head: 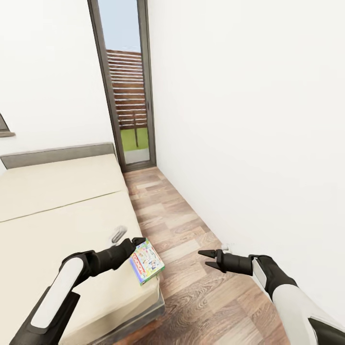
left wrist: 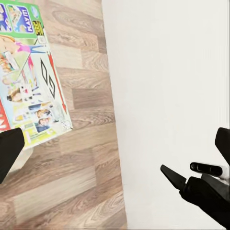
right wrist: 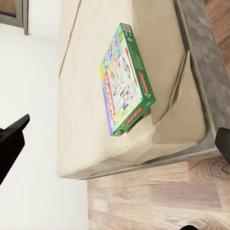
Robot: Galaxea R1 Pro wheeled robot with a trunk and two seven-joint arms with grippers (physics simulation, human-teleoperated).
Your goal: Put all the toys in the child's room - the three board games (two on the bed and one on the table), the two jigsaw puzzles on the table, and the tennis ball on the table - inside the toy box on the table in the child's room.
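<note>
A board game (head: pixel 147 261), a flat white, red and green printed box, sits tilted at the near corner of the bed (head: pixel 57 211) and juts out past the mattress edge. My left gripper (head: pixel 138 244) is right against the box's far-left side. In the left wrist view the gripper (left wrist: pixel 120 139) stands open, with one finger (left wrist: pixel 9 151) at a corner of the board game (left wrist: pixel 31 76). My right gripper (head: pixel 203 258) hangs open over the wood floor, apart from the box; the right wrist view looks at the board game (right wrist: pixel 125 79) on the beige mattress (right wrist: pixel 86 120).
A white wall (head: pixel 249 120) runs close along the right. A narrow strip of plank floor (head: pixel 177 230) leads to a tall glass door (head: pixel 127 86) at the back. The small grey oblong thing (head: pixel 117 235) over the mattress is the camera on my left wrist.
</note>
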